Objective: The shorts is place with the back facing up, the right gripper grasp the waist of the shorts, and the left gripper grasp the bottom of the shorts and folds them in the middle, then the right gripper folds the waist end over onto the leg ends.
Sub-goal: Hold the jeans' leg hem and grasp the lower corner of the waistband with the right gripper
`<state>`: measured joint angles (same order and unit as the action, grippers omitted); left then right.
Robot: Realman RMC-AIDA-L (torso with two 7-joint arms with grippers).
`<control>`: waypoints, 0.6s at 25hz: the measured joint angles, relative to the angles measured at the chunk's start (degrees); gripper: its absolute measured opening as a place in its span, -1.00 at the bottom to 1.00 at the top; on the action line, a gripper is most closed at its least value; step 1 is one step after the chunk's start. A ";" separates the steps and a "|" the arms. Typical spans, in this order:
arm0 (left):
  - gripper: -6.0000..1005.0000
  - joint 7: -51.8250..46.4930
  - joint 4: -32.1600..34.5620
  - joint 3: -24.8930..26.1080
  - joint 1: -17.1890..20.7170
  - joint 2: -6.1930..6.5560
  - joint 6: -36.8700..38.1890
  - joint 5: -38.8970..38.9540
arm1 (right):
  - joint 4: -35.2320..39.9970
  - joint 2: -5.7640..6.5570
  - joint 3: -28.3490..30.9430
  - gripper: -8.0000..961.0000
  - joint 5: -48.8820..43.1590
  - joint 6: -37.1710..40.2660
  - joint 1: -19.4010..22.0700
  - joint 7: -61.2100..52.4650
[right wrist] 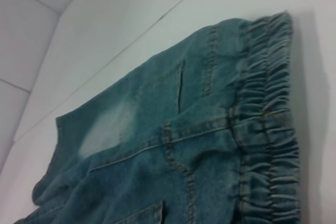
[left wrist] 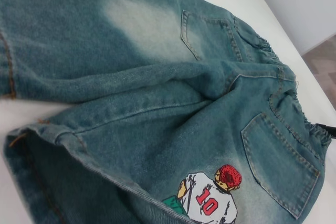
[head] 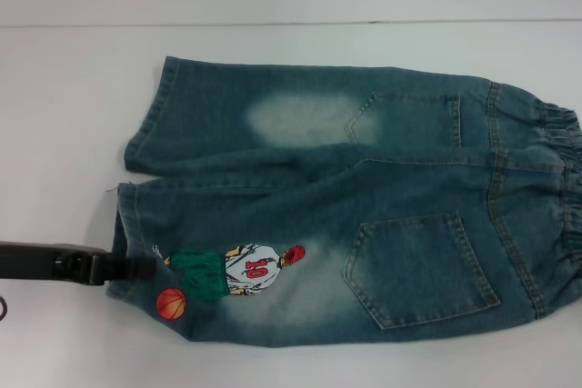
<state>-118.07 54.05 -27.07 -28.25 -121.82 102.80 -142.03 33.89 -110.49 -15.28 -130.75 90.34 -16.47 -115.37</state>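
Denim shorts, long, blue-green and washed with faded pale patches, lay flat and unfolded on the white worktop, back facing up with both back pockets showing. The gathered, ruffled elastic waist lay toward the worktop's right edge, running out of the head view there. The two stitched leg hems forming the bottom of the shorts pointed toward the left edge. A cartoon basketball player print with an orange ball sat on the leg nearer the front edge, close to its hem.

The left gripper, seen only as a black arm reaching in from the left edge, met the hem of that nearer leg beside the ball. The hem there appeared slightly raised in the left wrist view, but whether the fingers had closed on it could not be told. The left wrist view also showed a small black object at the waist end, possibly the other gripper.

The right gripper was not seen in the head view; its wrist camera looked along the waist from close by.
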 joint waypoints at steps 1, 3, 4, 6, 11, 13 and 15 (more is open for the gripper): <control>-0.84 0.00 -0.03 0.00 -0.07 0.00 -0.05 0.00 | 0.02 0.00 -0.11 0.91 -0.03 -0.05 -0.02 -0.05; -0.84 -0.01 -0.06 0.00 -0.13 0.00 -0.18 0.00 | 0.05 -0.01 -0.23 0.89 -0.07 0.11 -0.12 0.12; -0.84 -0.02 -0.08 0.00 -0.15 0.00 -0.22 0.00 | 0.05 -0.02 -0.31 0.88 -0.09 0.25 -0.19 0.24; -0.84 -0.08 -0.10 0.00 -0.16 0.00 -0.32 0.00 | 0.05 -0.06 -0.73 0.85 -0.13 0.29 -0.30 0.23; -0.84 -0.07 -0.67 0.02 -0.22 0.14 -0.40 0.00 | 0.05 -0.07 -1.86 0.85 -0.21 0.00 -0.40 0.21; -0.84 -0.07 -0.77 0.09 -0.25 0.31 -0.45 0.00 | 0.05 -0.08 -2.75 0.84 -0.24 -0.07 -0.46 -0.01; -0.84 -0.08 -0.79 0.06 -0.25 0.42 -0.58 0.00 | 0.04 -0.08 -3.22 0.84 -0.31 -0.08 -0.49 -0.10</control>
<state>-118.16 53.26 -27.02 -28.50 -121.40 102.22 -142.03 33.93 -110.57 -18.50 -131.06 90.26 -16.95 -115.47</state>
